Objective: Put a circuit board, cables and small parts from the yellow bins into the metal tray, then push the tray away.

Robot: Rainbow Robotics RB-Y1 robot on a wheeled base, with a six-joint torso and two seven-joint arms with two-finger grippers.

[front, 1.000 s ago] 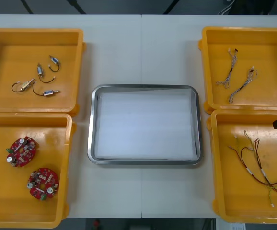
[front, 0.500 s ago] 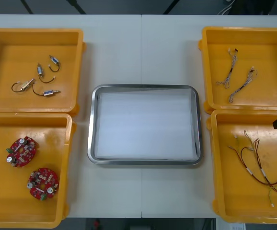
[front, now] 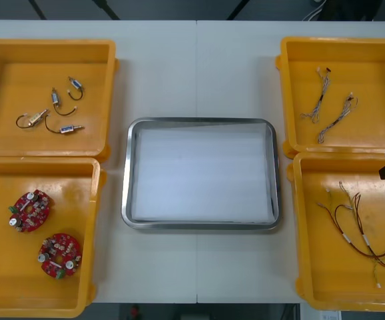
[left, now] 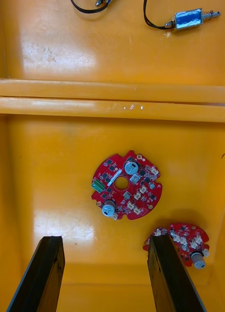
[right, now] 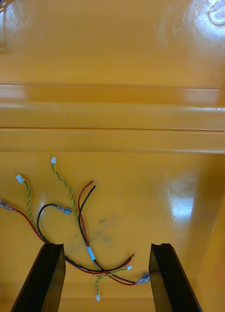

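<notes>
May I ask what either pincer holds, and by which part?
Nothing: left pincer stands open over the circuit boards, right pincer open over the red and yellow cables.

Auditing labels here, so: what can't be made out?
Left wrist view: a finger of the left hand covers part of one circuit board.
Right wrist view: a finger of the right hand covers part of the red and yellow cables.
Front view: small metal parts too small to identify.

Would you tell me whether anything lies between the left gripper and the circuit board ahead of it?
Nothing visible does. The left gripper hovers open over a yellow bin; the circuit board lies bare on its floor ahead of the fingers, a second board apart beside one finger. The right gripper hangs open over the cables.
</notes>
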